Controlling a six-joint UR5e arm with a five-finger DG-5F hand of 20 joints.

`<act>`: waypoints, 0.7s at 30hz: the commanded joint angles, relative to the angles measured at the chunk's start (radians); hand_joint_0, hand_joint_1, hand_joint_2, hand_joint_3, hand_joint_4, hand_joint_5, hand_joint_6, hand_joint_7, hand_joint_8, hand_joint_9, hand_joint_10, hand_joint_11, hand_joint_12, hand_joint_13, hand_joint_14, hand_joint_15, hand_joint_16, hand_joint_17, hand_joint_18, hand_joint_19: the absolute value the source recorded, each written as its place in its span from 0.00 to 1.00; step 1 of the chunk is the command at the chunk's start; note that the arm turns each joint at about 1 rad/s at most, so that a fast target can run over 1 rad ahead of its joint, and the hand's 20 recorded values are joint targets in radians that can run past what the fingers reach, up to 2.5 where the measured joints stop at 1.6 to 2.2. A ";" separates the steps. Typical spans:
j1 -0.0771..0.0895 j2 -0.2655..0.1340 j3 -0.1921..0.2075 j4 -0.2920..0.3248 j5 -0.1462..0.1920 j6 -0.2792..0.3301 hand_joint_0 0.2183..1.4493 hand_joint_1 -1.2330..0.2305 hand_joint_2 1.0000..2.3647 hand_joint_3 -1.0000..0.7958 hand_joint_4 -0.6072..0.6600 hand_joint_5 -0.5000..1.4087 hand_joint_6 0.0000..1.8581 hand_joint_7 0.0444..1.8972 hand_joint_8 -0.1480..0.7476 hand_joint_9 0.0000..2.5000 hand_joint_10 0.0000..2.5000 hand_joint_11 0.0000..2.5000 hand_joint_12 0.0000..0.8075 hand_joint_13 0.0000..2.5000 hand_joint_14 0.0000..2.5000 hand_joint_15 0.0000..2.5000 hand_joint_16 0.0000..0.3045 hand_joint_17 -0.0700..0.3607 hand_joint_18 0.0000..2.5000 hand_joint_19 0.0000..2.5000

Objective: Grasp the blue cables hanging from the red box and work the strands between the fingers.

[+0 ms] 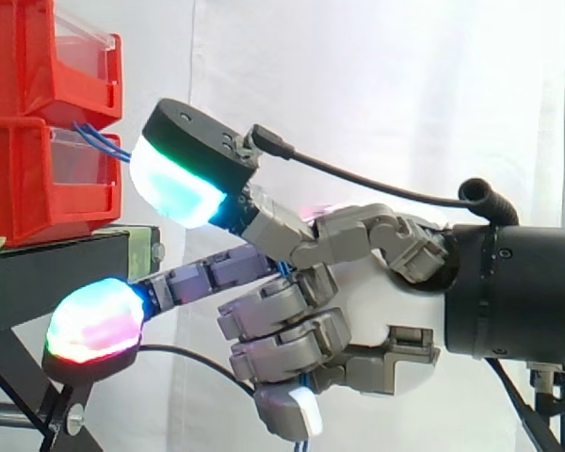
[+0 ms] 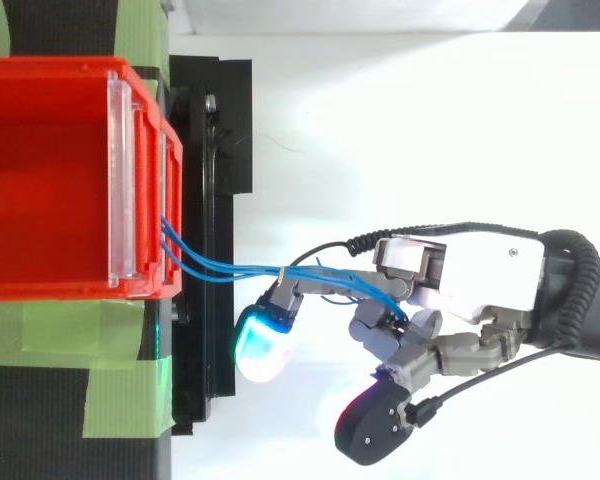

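Several blue cables (image 2: 230, 270) came out of the front lip of the lower red bin (image 2: 40, 180) at the left of the top view and ran off to the right, straight into my hand (image 2: 480, 275) near the middle of the frame. I had them caught: my curled fingers (image 1: 278, 315) were wrapped round the strands, and in the side view little bits of blue peeked out between them, plus one bit below the hand near the bottom edge.

Two fingers stuck out toward the bin instead. One ended in a cyan-green pad (image 1: 174, 184) sitting just in front of the bin, right where the cables (image 1: 102, 141) left it in the upper left. The other pad (image 1: 94, 320) glowed red and pink lower down, in front of the black stand (image 1: 56, 273).

Bins were stacked two high on that stand, with green tape (image 2: 70, 330) on the surface under them and the white curtain (image 1: 377, 94) behind everything.
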 commanded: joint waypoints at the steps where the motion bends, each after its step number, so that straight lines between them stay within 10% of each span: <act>1: -0.007 0.001 0.027 -0.023 0.000 0.005 0.45 0.46 0.00 0.01 0.67 0.31 0.01 0.64 0.77 0.53 1.00 1.00 0.83 0.68 1.00 0.77 0.66 0.51 0.78 0.29; 13: -0.039 0.001 0.203 -0.386 -0.005 0.175 0.45 0.46 0.00 0.01 0.67 0.31 0.01 0.64 0.77 0.53 1.00 1.00 0.83 0.68 1.00 0.77 0.66 0.51 0.78 0.29; 21: -0.042 0.016 0.212 -0.382 -0.005 0.171 0.45 0.46 0.00 0.01 0.67 0.31 0.01 0.64 0.77 0.53 1.00 1.00 0.83 0.68 1.00 0.77 0.66 0.51 0.78 0.29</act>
